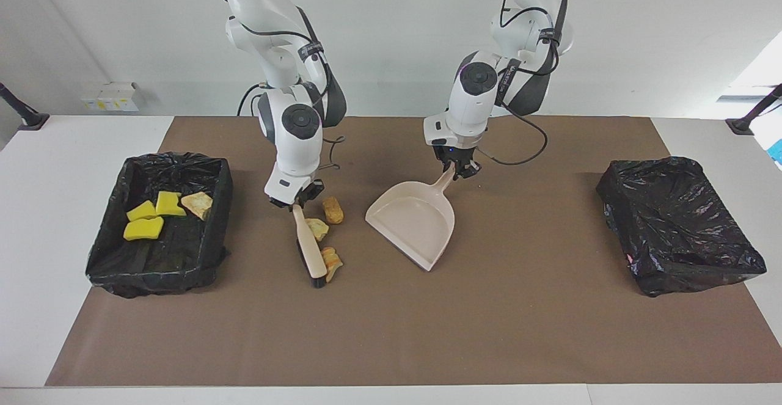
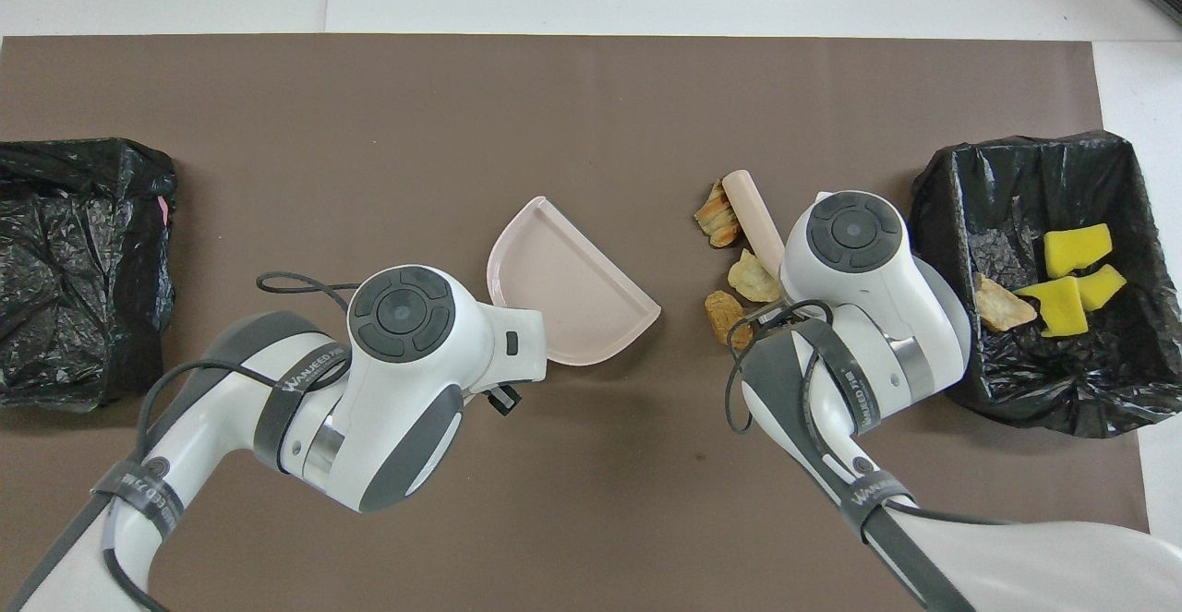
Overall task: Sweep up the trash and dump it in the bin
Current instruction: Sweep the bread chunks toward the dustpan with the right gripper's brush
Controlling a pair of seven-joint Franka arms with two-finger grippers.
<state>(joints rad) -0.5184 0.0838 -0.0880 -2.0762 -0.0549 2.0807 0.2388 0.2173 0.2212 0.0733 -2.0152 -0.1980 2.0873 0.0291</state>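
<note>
On the brown surface [image 1: 391, 344], the lined bin [image 1: 116, 252] at the right arm's end already holds four scraps [image 1: 160, 212]: three yellow sponge pieces and one tan lump. This part of the work looks done.

Beside this bin, the right end effector [image 1: 297, 202] is closed on the handle of the brush [image 1: 310, 247], and the bristles are down on the surface. Three tan-orange lumps [image 1: 324, 234] lie just beside the brush, on the side toward the dustpan; they are not swept yet.

The left end effector [image 1: 457, 170] is closed on the handle of the beige dustpan [image 1: 414, 220], which is empty, and its open edge is near the lumps but apart from them.

The second bin [image 1: 678, 228], at the left arm's end, shows no trash inside.

I judge a little more than half is done; one sweep and one dump are left.
</note>
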